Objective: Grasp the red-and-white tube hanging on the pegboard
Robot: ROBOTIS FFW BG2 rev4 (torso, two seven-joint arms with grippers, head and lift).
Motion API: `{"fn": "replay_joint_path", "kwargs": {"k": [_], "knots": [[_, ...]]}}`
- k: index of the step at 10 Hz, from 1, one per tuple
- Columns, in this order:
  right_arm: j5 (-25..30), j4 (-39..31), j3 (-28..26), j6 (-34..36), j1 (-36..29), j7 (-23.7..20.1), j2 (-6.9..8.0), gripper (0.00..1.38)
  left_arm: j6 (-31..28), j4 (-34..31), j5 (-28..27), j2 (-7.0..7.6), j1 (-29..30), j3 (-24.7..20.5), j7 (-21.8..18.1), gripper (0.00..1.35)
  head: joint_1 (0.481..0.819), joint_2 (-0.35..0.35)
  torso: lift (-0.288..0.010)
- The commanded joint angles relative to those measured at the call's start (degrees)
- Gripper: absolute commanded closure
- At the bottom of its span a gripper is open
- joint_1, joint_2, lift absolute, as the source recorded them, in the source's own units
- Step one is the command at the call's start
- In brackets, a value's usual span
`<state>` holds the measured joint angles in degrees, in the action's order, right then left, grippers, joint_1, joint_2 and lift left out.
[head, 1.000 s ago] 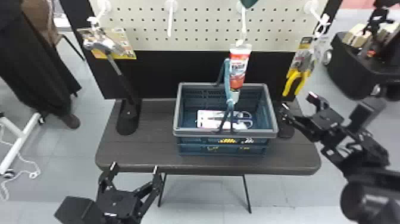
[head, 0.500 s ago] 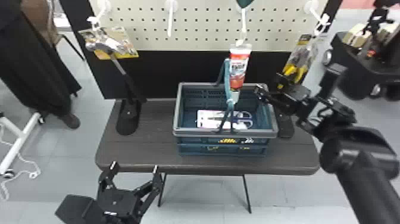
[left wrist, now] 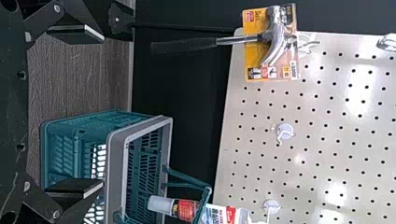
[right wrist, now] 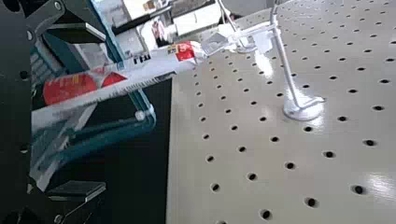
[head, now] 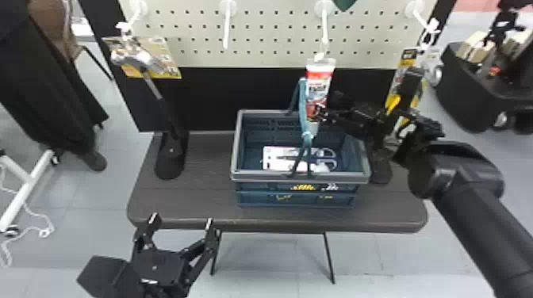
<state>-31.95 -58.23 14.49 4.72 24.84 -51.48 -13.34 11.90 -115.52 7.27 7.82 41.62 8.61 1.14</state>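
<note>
The red-and-white tube [head: 319, 81] hangs from a white peg [head: 324, 23] on the far pegboard [head: 269, 39], above the far side of the basket [head: 257, 175]. The right gripper [head: 332, 110] sits just right of the tube's lower half with its fingers [right wrist: 74, 28] apart, the tube in the gap between them. The left gripper [head: 178, 241] hangs spread at the near left, just in front of the table [head: 190, 198].

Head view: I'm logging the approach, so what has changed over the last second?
The right arm swung in from the right end of the table toward the pegboard, bringing the right gripper up to the red-and-white tube; its jaws stand open either side of it. Nothing was grasped or released. The tube hangs as before; the basket, hammer and left gripper stayed put.
</note>
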Motion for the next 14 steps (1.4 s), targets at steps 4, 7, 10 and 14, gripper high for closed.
{"fn": "replay_joint_path", "kwargs": {"k": [4, 7, 10, 14], "knots": [[-8.1, 6.5, 7.2, -0.8, 4.2, -1.3, -0.81, 0.50, -0.2, 0.4, 0.2, 0.18, -0.5, 0.4, 0.0, 0.21, 0.819, 0.008, -0.100], [-6.5, 6.1, 7.1, -1.6, 4.8, -1.0, -0.90, 1.27, -0.4, 0.4, 0.1, 0.18, -0.5, 0.4, 0.0, 0.21, 0.819, 0.008, -0.100], [-6.1, 6.3, 7.1, -2.1, 4.7, -0.6, -0.90, 1.27, -0.3, 0.4, 0.2, 0.26, -0.5, 0.4, 0.0, 0.21, 0.819, 0.008, -0.100], [-6.0, 6.3, 7.1, -2.1, 4.7, -0.6, -0.90, 1.27, -0.2, 0.4, 0.3, 0.35, -0.5, 0.3, 0.0, 0.21, 0.819, 0.008, -0.100]]}}
